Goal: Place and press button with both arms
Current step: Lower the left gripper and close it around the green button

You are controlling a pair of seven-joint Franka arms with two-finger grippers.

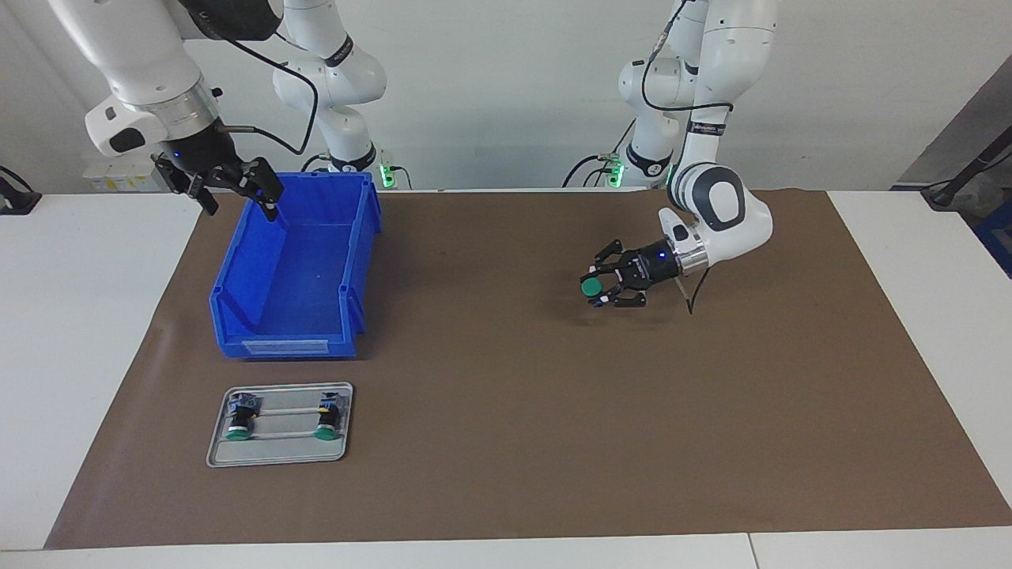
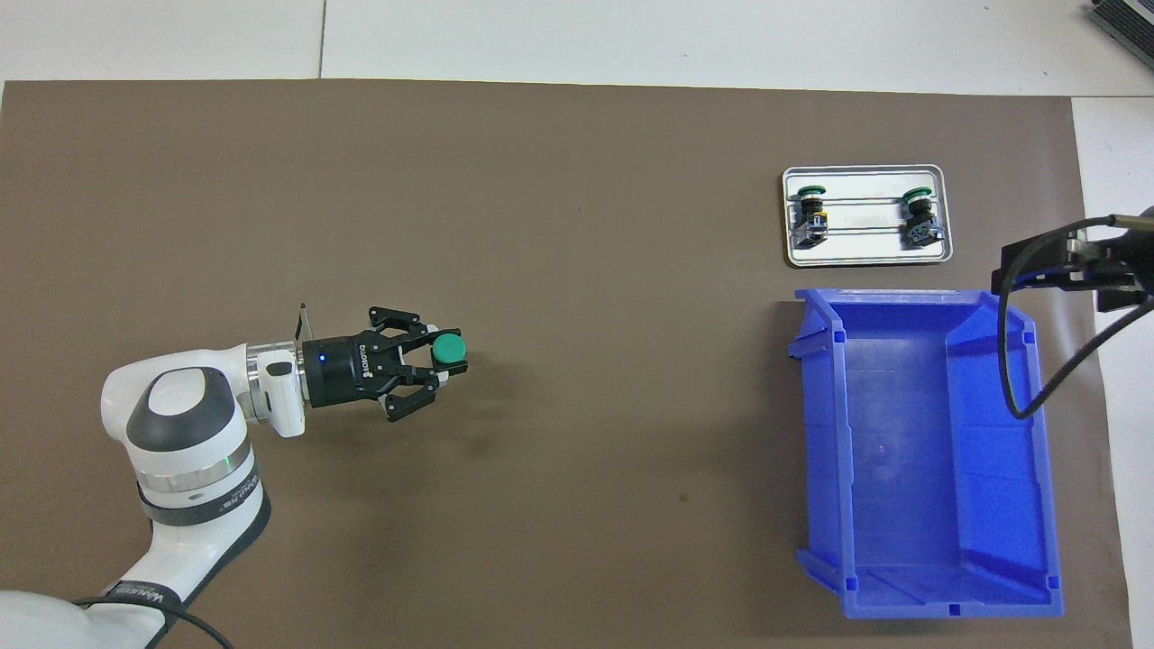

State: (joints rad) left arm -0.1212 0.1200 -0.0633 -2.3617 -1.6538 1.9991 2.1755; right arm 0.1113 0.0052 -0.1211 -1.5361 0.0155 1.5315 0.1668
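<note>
My left gripper (image 1: 601,288) is shut on a button (image 1: 591,288) with a round green cap. It holds the button upright, low over the brown mat (image 1: 506,411), between the table's middle and the left arm's end. The gripper (image 2: 440,362) and the button (image 2: 448,351) also show in the overhead view. My right gripper (image 1: 235,188) hangs open and empty over the corner of the blue bin (image 1: 237,273) farthest from the robots; in the overhead view only part of it shows (image 2: 1068,266).
The blue bin (image 2: 816,433) is empty and stands toward the right arm's end. A small metal tray (image 1: 277,456), farther from the robots than the bin, holds two more green-capped buttons (image 1: 236,431) (image 1: 323,431). The tray (image 2: 865,257) also shows in the overhead view.
</note>
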